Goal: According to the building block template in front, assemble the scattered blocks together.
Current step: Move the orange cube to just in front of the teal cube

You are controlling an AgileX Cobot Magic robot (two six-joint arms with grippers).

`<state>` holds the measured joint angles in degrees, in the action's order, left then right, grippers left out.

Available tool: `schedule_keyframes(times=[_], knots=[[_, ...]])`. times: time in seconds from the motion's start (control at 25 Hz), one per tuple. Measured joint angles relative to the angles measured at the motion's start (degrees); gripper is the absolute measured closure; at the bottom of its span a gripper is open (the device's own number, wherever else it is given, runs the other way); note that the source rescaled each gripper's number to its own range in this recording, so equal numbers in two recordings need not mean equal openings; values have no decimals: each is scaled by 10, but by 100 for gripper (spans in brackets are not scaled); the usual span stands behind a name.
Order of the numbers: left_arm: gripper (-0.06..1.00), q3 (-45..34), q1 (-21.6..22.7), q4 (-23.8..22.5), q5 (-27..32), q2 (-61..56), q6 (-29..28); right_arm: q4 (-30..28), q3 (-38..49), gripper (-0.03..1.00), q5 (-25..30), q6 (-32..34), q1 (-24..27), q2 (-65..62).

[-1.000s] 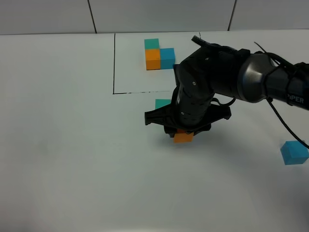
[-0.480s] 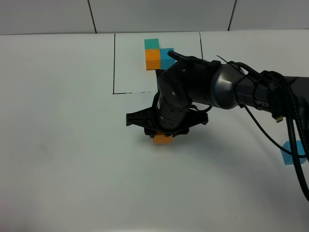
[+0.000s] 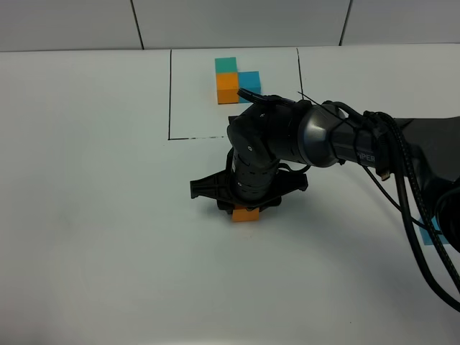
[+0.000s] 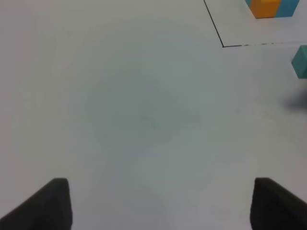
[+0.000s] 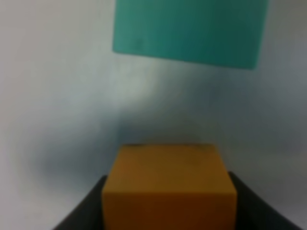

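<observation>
The building block template (image 3: pixel 237 80), a teal, orange and blue L inside a black outline, lies at the back. My right gripper (image 3: pixel 246 208) reaches across the middle and is shut on the orange block (image 3: pixel 246 215), low over the table. In the right wrist view the orange block (image 5: pixel 169 177) sits between the dark fingers (image 5: pixel 88 213), with the teal block (image 5: pixel 189 31) just ahead of it. The arm hides the teal block in the high view. A sliver of the blue block (image 3: pixel 430 235) shows behind cables at the far right. My left gripper (image 4: pixel 163 206) hangs open over bare table.
The white table (image 3: pixel 93 215) stretches wide on the left and along the front. The outline's corner (image 4: pixel 223 45) and the teal block (image 4: pixel 301 61) show at the edge of the left wrist view. Black cables (image 3: pixel 410 215) trail down on the right.
My right arm has carried the orange block leftward and slightly toward the front. It now covers the teal block in the high view. The left gripper has not moved.
</observation>
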<state>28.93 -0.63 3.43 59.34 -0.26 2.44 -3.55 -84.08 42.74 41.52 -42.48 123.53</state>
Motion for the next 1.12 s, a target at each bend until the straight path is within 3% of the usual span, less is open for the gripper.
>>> schedule_keyframes(times=[1.12], knots=[[24, 0, 0, 0, 0, 0, 0, -15, -34, 95, -20, -5, 24, 33]])
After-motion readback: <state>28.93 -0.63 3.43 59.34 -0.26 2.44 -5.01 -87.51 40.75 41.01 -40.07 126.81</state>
